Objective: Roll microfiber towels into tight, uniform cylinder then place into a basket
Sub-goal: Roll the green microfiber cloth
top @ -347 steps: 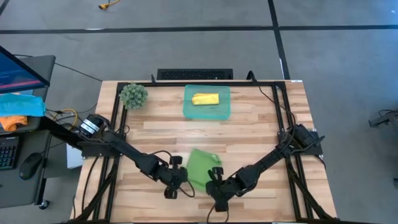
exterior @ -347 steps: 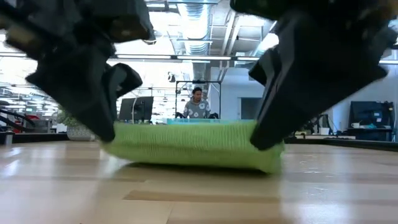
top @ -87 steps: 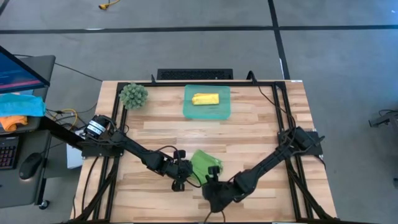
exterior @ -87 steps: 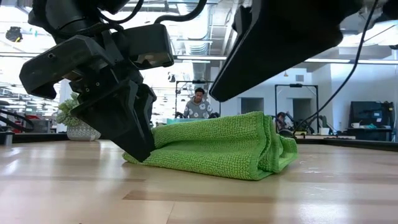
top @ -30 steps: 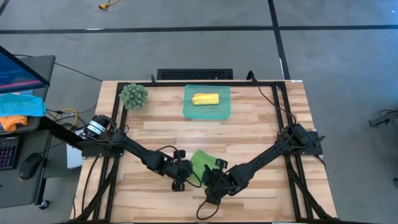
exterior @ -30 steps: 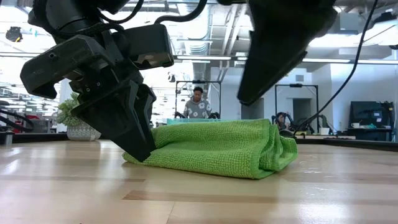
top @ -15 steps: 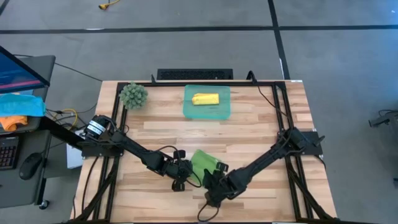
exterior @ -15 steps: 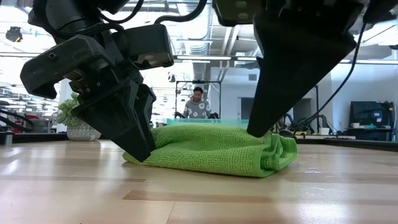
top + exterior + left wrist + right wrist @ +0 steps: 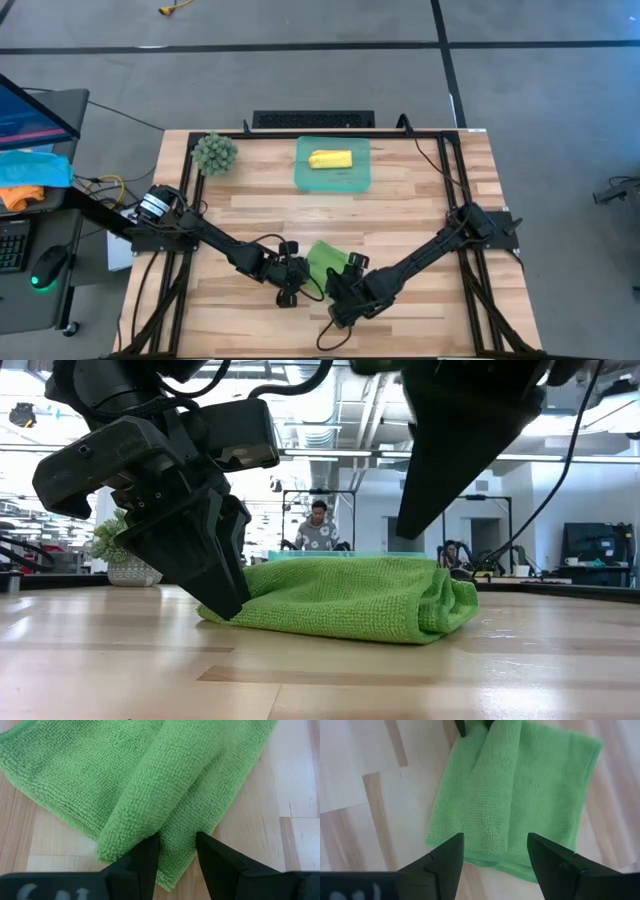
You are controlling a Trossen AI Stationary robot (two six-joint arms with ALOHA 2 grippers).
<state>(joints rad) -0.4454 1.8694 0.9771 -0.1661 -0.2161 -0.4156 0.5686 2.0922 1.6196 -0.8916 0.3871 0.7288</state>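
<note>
While left gripper [image 9: 176, 851] stays part open at green towel [image 9: 326, 262] fold at lower centre, right gripper [image 9: 495, 849], spread wide and empty, should be lowered onto loose edge; roll kept tight, even.

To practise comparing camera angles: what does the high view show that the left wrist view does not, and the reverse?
Only the high view shows the basket holding the rolled yellow towel, the green potted plant and the right pincer. Only the left wrist view shows the left pincer part open beside a raised fold of the green towel. Both show that green towel lying on the wooden table.
</note>
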